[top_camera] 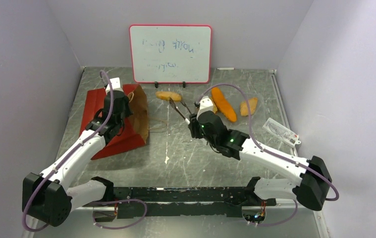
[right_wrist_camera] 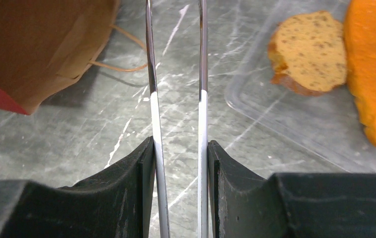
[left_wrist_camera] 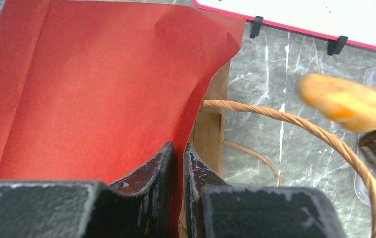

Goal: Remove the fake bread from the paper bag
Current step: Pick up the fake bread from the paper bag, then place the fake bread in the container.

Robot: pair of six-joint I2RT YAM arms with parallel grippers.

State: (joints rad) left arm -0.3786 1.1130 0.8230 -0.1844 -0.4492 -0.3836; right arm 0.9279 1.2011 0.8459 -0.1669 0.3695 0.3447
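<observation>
Table; whiteboard scrawl illegible; left hand pinches paper bag, right hand tongs.

Tongs in right gripper, paper bag left, fake bread right

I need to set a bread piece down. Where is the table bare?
Bare patch: grey marbled table between the red paper bag, the right arm and the black near rail. Crowded: around the metal tongs and small tan roll, and the clear plastic tray with the long orange loaf and tan slice.
</observation>
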